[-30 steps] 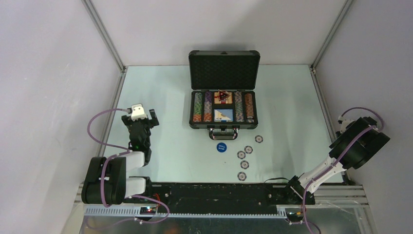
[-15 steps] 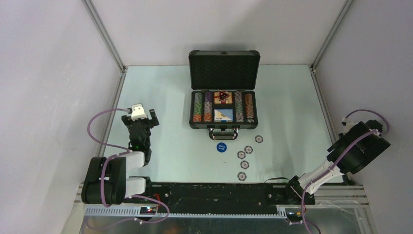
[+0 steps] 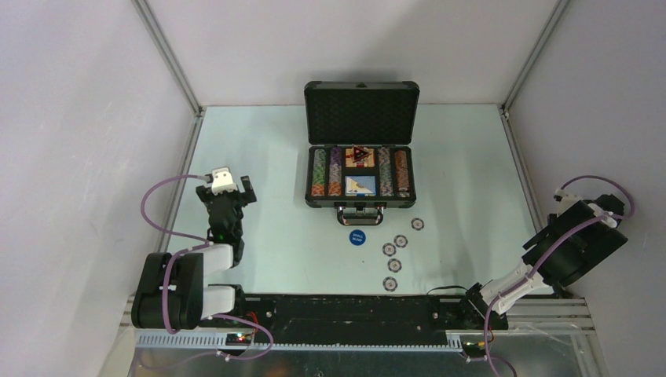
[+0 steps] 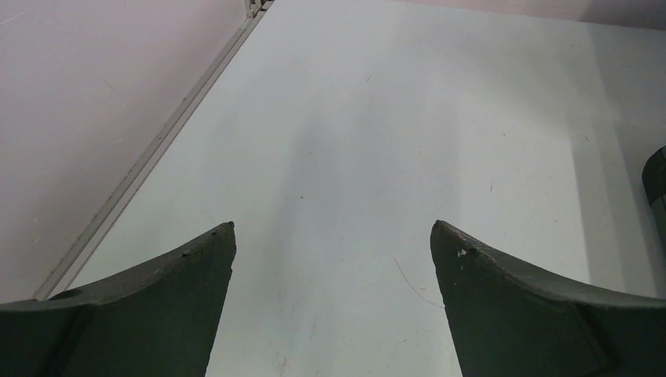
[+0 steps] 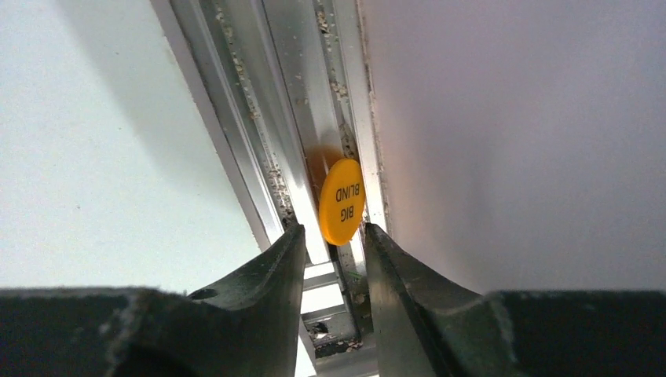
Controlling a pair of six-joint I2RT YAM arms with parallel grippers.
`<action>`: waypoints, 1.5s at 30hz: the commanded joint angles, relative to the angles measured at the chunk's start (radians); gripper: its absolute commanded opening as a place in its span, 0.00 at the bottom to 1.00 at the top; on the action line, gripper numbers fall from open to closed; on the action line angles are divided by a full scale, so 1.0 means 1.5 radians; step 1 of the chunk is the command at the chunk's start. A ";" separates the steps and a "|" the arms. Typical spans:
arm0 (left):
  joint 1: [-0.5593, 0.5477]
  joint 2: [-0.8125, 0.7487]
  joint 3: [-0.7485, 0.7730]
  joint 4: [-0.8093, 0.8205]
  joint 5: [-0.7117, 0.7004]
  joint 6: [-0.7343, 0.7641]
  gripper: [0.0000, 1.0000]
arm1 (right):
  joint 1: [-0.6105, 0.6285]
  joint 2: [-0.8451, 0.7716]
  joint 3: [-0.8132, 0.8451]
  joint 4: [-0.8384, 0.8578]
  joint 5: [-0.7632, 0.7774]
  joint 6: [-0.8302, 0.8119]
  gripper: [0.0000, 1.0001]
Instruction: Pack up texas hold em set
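The dark grey briefcase lies open at the table's far middle. It holds rows of striped chips and a red card box with a dark triangular marker on it. Several loose chips and a blue button lie in front of the case. An orange BIG BLIND button lies in the aluminium rail groove by the right wall. My right gripper is just in front of it, jaws slightly apart around its near end, open. My left gripper is open over bare table at the left.
The aluminium rail runs along the right wall, hard against my right gripper. The briefcase lid stands upright at the back. A wall and floor rail border my left gripper's side.
My right arm has drawn nearer along the right wall, and its jaws have spread a little. The left arm, case and chips have not moved.
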 commanded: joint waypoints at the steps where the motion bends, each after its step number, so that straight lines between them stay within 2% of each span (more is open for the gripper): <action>1: 0.006 -0.003 0.002 0.037 -0.003 -0.008 0.98 | -0.073 -0.002 0.015 -0.019 -0.033 -0.024 0.39; 16: 0.006 -0.003 0.001 0.037 -0.002 -0.008 0.98 | -0.071 0.061 0.000 0.031 0.032 -0.039 0.35; 26: 0.006 -0.003 0.001 0.037 -0.003 -0.008 0.98 | -0.069 0.079 -0.003 0.033 0.013 -0.021 0.36; 34: 0.006 -0.003 0.001 0.037 -0.002 -0.008 0.98 | -0.045 0.077 -0.029 0.108 0.017 0.028 0.34; 45: 0.006 -0.003 0.002 0.037 -0.003 -0.008 0.98 | -0.018 0.100 -0.041 0.131 0.017 0.058 0.33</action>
